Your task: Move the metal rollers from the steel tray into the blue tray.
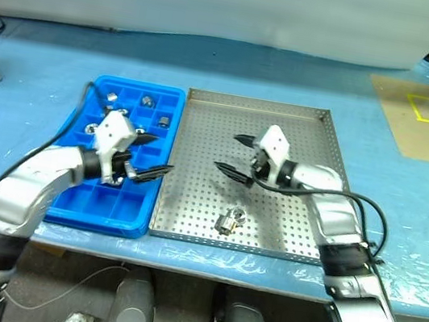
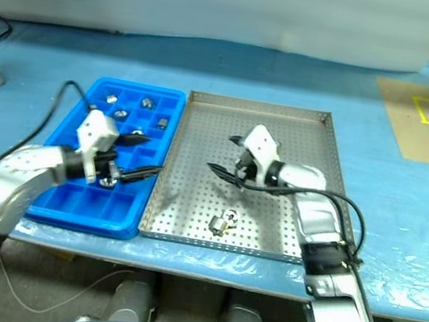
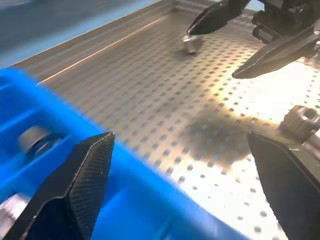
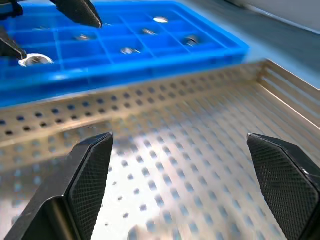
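Metal rollers: several lie in separate compartments of the blue tray [image 1: 64,207], mostly its far rows, e.g. one [image 1: 163,122] near the right wall; three more [image 1: 228,222] lie on the steel tray [image 1: 283,245], two near the front rim and one farther back. Blue tray sits on the tabletop [image 1: 35,59], touching or just beside the steel tray's left rim. Left gripper [image 1: 150,156] hovers over the blue tray's right side, jaws wide, nothing between them. Right gripper [image 1: 233,155] hovers over the steel tray's middle, jaws wide, empty, pointing toward the blue tray.
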{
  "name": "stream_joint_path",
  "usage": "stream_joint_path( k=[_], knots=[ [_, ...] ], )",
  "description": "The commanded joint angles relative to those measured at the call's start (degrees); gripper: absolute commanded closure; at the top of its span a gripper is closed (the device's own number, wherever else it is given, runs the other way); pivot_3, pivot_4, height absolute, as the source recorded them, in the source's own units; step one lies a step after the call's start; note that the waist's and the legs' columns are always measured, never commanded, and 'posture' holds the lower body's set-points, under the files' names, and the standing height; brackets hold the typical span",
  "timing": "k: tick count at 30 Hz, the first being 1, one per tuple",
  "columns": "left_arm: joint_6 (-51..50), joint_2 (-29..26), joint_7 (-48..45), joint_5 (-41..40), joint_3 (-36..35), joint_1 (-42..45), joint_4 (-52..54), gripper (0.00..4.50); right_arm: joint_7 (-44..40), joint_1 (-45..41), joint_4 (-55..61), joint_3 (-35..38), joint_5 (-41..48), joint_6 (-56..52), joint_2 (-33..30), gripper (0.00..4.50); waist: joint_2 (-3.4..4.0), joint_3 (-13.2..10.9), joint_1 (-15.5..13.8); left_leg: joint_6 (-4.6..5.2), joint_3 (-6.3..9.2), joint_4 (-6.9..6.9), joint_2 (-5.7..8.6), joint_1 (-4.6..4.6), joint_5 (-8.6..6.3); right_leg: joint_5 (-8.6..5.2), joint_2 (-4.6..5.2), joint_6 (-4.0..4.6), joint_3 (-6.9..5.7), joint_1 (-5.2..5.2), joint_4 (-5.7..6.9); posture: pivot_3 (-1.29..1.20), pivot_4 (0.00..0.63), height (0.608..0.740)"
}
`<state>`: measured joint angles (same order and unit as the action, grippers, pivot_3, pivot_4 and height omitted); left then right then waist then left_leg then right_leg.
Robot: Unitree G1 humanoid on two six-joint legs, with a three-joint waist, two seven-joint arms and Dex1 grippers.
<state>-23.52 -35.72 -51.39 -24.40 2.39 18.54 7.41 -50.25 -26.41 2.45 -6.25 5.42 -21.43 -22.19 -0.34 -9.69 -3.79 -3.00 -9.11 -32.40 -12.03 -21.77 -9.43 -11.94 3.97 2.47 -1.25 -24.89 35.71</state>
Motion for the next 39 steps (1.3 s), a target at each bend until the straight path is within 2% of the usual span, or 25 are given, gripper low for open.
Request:
stream_joint_path(
  k=[1, 10, 15, 18, 21, 24, 29, 35, 39],
  knots=[
    [5.2, 2.5, -5.4, 3.0, 4.5, 4.9, -7.6, 0.01, 3.5, 3.7, 10.4, 2.2, 1.9, -5.1, -1.2, 0.03, 0.01, 0.0, 1.5, 0.00, -0.02, -0.01, -0.02, 0.01, 0.00, 0.00, -0.02, 0.00, 0.02, 0.00, -0.01, -0.23, 0.150, 0.740],
    [12.9, 10.6, -15.2, 6.5, 10.5, 12.6, -22.6, 0.01, 7.4, 14.6, 25.6, 6.8, 5.1, -15.3, -7.5, 0.03, 0.02, 0.0, 4.4, 0.31, -0.10, -0.09, 0.03, 0.12, -0.17, 0.01, 0.01, 0.01, 0.06, 0.24, -0.14, -0.41, 0.150, 0.740],
    [18.0, 13.4, -16.0, 9.8, 11.2, 16.3, -30.2, 0.01, 10.4, 14.3, 24.2, 8.0, 4.4, -14.3, -8.8, 0.03, 0.02, 0.0, 4.9, 0.48, -0.16, -0.12, 0.00, 0.44, -0.27, 0.00, 0.01, -0.03, 0.07, 0.59, -0.28, -0.43, 0.150, 0.740],
    [18.9, 14.6, -15.6, 10.4, 10.5, 17.6, -30.9, 0.01, 15.9, 10.3, 17.8, 7.1, 1.3, -10.7, -6.6, 0.03, 0.02, 0.0, 5.3, 0.50, -0.17, -0.27, 0.00, 0.42, -0.29, 0.03, 0.01, -0.09, 0.08, 0.61, -0.28, -0.42, 0.150, 0.740],
    [17.3, 15.2, -13.9, 10.3, 9.9, 17.1, -27.5, 0.01, 21.3, 4.2, 8.3, 6.1, -0.4, -8.0, -1.8, 0.03, 0.02, 0.0, 5.8, 0.54, -0.17, -0.35, 0.02, 0.39, -0.31, 0.07, 0.05, -0.06, 0.09, 0.63, -0.26, -0.39, 0.150, 0.740],
    [15.3, 14.9, -11.6, 10.3, 9.2, 15.7, -23.5, 0.01, 23.3, -0.7, -0.9, 4.5, -1.3, -3.9, 2.0, 0.03, 0.02, 0.0, 6.1, 0.55, -0.17, -0.32, 0.01, 0.35, -0.32, 0.10, 0.06, -0.01, 0.07, 0.61, -0.26, -0.33, 0.150, 0.740],
    [9.8, 13.0, -7.4, 9.1, 6.8, 12.5, -15.3, 0.01, 26.6, -11.0, -22.6, 3.5, -3.6, 6.5, 7.7, 0.03, 0.05, 0.0, 6.0, 0.55, -0.18, -0.30, -0.02, 0.23, -0.32, 0.09, 0.06, 0.02, 0.02, 0.53, -0.28, -0.26, 0.150, 0.740],
    [5.7, 10.4, -4.5, 8.6, 4.6, 9.0, -8.3, 0.01, 33.8, -22.6, -48.5, 5.0, -6.0, 19.0, 10.9, 0.03, 0.09, 0.0, 5.2, 0.55, -0.20, -0.34, 0.07, 0.16, -0.32, 0.09, 0.23, 0.02, -0.05, 0.51, -0.26, -0.18, 0.150, 0.740],
    [3.5, 9.2, -3.0, 7.7, 3.6, 7.2, -4.9, 0.01, 36.7, -26.6, -58.6, 6.0, -6.1, 23.3, 11.7, 0.03, 0.11, 0.0, 4.3, 0.55, -0.21, -0.33, 0.04, 0.13, -0.32, 0.08, 0.23, 0.03, -0.09, 0.50, -0.25, -0.16, 0.150, 0.740]
  ],
)
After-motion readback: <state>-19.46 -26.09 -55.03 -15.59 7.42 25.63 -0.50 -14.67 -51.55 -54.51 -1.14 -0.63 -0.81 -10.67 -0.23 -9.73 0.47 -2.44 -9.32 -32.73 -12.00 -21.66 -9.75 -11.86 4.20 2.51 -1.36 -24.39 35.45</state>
